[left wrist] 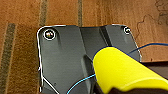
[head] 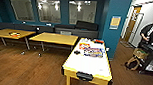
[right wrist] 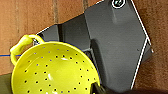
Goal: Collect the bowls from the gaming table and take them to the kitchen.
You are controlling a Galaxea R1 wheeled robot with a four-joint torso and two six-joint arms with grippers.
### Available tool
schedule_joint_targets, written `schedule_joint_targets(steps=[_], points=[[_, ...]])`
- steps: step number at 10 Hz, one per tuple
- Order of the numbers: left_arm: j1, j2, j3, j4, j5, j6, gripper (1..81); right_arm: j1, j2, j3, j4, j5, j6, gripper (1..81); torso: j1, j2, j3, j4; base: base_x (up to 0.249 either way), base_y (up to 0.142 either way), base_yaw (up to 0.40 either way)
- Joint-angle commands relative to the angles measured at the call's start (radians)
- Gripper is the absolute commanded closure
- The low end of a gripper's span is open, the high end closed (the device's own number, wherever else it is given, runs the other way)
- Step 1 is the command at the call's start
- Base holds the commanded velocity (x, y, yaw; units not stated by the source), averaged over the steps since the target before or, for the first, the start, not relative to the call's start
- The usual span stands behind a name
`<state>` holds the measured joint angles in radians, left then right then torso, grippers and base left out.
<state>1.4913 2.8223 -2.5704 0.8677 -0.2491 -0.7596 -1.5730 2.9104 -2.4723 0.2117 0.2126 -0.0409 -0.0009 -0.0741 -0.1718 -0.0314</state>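
Note:
The gaming table (head: 89, 64), with a glossy white top and yellow edge and legs, stands ahead and slightly right in the head view. A small black bowl (head: 77, 52) sits on its far left part, beside flat colourful game boxes (head: 93, 52). The kitchen is out of view. In the right wrist view a yellow perforated colander (right wrist: 53, 70) with a loop handle sits close to the camera, above the wooden floor. In the left wrist view a rounded yellow thing (left wrist: 122, 70) lies close to the camera, with a thin blue cable (left wrist: 80, 83) beside it.
Two plain yellow-wood tables (head: 55, 38) (head: 12, 32) stand to the left, with a dark sofa (head: 76, 29) along the teal back wall. A teal wall corner (head: 115, 29) rises right of the table. A person (head: 151, 31) stands at the far right by a bag (head: 133, 63).

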Motion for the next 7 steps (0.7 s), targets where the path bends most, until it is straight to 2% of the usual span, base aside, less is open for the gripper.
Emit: schedule_joint_targets(steps=[1, 7], points=[[-0.038, -0.004, -0.019, 0.01, 0.03, 0.005, 81.1, 0.033, 0.006, 0.009, -0.026, -0.058, -0.005, 81.1, 0.001, 0.0, 0.0, 0.0, -0.159, 0.0, 0.0], [-0.038, -0.006, -0.019, 0.011, 0.03, 0.005, 81.1, 0.037, 0.011, 0.006, -0.028, -0.059, -0.005, 81.1, 0.001, 0.0, 0.0, 0.0, -0.149, 0.0, 0.0]])
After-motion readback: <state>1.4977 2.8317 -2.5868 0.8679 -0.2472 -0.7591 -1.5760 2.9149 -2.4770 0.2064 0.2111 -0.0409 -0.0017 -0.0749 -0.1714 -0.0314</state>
